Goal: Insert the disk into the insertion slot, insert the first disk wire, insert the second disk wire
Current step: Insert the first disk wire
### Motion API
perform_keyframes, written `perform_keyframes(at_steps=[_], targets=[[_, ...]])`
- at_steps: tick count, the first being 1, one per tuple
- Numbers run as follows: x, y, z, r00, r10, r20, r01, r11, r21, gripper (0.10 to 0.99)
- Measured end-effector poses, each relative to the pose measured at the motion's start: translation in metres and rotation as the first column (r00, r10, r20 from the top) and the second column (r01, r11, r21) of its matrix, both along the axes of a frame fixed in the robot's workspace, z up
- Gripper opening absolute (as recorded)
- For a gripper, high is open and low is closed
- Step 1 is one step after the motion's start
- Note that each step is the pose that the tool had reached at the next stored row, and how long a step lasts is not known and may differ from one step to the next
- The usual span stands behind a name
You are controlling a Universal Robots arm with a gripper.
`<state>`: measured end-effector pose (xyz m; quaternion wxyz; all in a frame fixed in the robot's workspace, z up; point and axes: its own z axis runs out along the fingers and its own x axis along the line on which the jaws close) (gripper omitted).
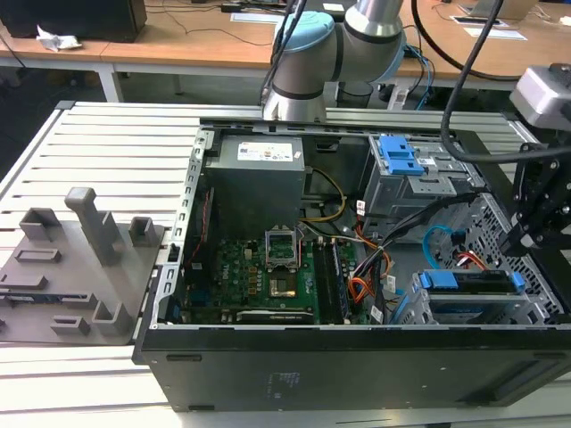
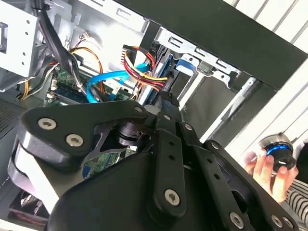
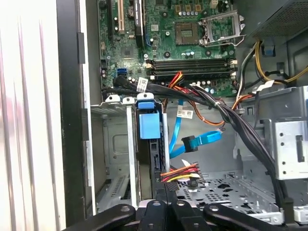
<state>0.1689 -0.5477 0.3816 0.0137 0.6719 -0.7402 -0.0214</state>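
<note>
The disk (image 1: 468, 283) in its blue caddy sits inside the insertion slot (image 1: 464, 309) at the case's front corner, on the exterior view's right. In the first wrist view the disk (image 3: 148, 126) stands on edge in the grey cage (image 3: 113, 144). The first disk wire (image 3: 182, 172), red and yellow strands, ends against the disk's rear edge, just beyond my gripper (image 3: 166, 191), whose fingers stand together, holding nothing. The second disk wire (image 3: 199, 140), light blue, loops free with its plug apart from the disk. The second wrist view shows my gripper (image 2: 166, 100) below both wires (image 2: 139, 67).
A second grey cage with a blue latch plate (image 1: 401, 156) stands farther back. A thick black cable bundle (image 3: 240, 127) crosses beside the wires. The motherboard (image 1: 259, 272) covers part of the case floor. A grey fixture block (image 1: 71, 267) lies outside the case. A hand (image 2: 269, 168) rests on a knob.
</note>
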Motion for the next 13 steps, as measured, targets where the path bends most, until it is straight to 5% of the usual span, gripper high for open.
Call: perform_keyframes(at_steps=[5, 9, 13], targets=[[-0.0009, 0.0001, 0.0019, 1.0000, 0.002, 0.0001, -0.002, 1.0000, 0.000, 0.106], [-0.0015, 0.0000, 0.0015, 0.9973, 0.074, 0.0001, -0.074, 0.9973, 0.000, 0.106], [-0.0155, 0.0000, 0.0013, 0.9968, 0.079, 0.0001, -0.079, 0.9968, 0.000, 0.106]])
